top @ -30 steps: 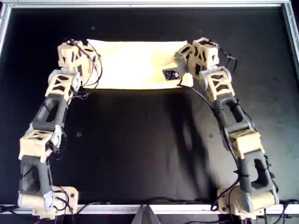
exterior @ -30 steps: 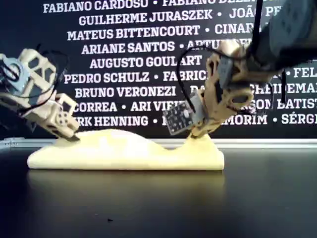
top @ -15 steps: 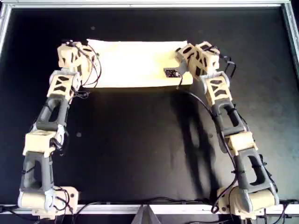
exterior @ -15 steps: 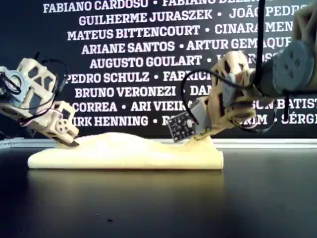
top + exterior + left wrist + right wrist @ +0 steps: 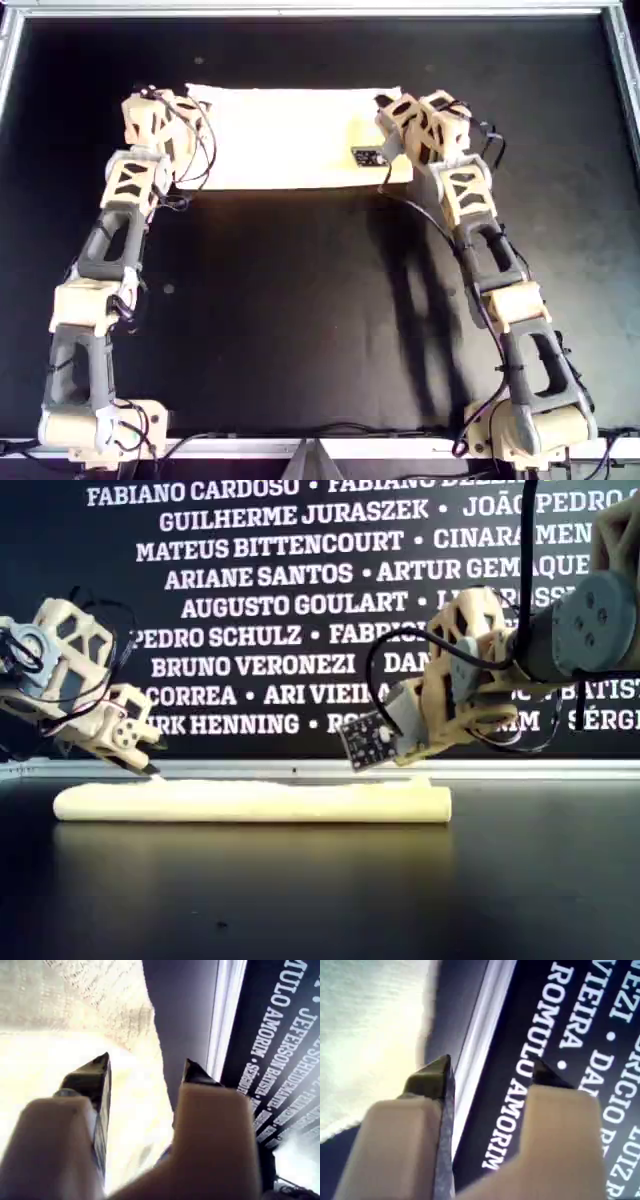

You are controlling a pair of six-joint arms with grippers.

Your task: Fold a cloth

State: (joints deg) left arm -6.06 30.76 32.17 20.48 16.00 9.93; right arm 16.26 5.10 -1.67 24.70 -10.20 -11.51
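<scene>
The pale yellow cloth (image 5: 290, 135) lies flat as a long rectangle at the far side of the black table; it also shows in the exterior view (image 5: 260, 802). My first gripper (image 5: 192, 108) hovers open and empty just above the cloth's left end in the overhead view, its tips close over the fabric (image 5: 150, 768). In the first wrist view the gripper (image 5: 145, 1067) is open over the cloth (image 5: 45, 1060). My second gripper (image 5: 386, 112) is open and empty, raised above the cloth's right end (image 5: 405, 758). In the second wrist view the gripper (image 5: 492, 1067) is past the cloth's far edge (image 5: 370, 1020).
The black table (image 5: 300, 320) is bordered by a metal frame rail (image 5: 300, 10). A dark banner with white names (image 5: 260, 575) stands just behind the cloth. Both arms reach from the near edge up the sides of the table.
The cloth was lifted into humps at both ends; it has dropped and now lies flat. Both grippers have let go and stand just above it.
</scene>
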